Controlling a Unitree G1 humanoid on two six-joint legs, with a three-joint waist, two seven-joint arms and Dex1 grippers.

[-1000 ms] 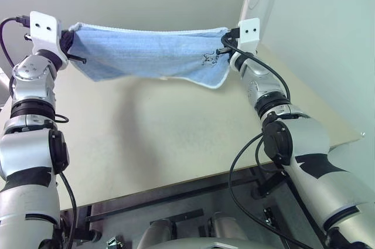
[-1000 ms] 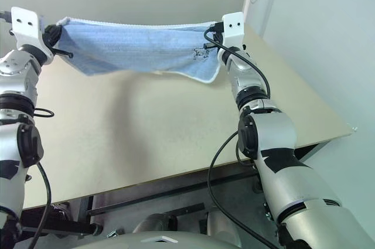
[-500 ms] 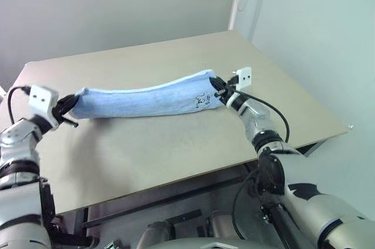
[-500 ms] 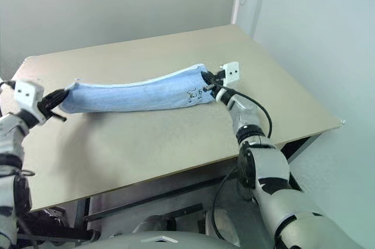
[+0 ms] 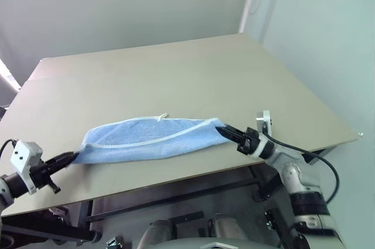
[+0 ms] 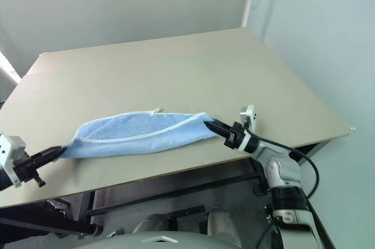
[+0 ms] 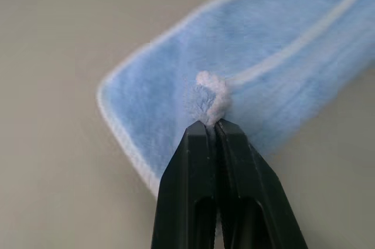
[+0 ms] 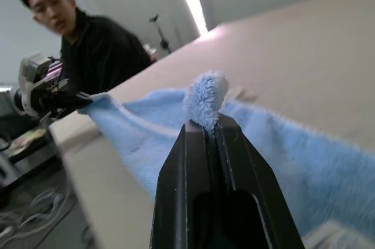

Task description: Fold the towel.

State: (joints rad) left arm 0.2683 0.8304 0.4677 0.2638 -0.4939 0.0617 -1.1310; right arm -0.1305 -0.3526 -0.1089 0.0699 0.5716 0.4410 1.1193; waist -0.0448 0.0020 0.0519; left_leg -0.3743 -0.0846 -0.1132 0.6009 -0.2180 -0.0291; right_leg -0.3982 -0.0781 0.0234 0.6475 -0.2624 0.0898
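The light blue towel (image 5: 149,137) lies doubled along its length on the tan table (image 5: 176,67), close to the front edge, with its whitish edging showing. My left gripper (image 5: 70,156) is shut on the towel's left end, where a pinched tuft of cloth (image 7: 211,94) bulges above the black fingertips. At the other end my right gripper (image 5: 221,131) is shut on the towel's right end (image 8: 205,99). Both grippers sit low, about level with the tabletop. The towel is stretched loosely between them.
The table's front edge (image 5: 193,173) runs just under the towel, with a metal frame below it. A pale wall (image 5: 316,38) stands along the table's right side. A person in dark clothes (image 8: 99,50) is beyond the table's left end.
Both arms came down and back toward the table's front edge. The towel went from hanging stretched in the air to lying on the tabletop, both ends still gripped.
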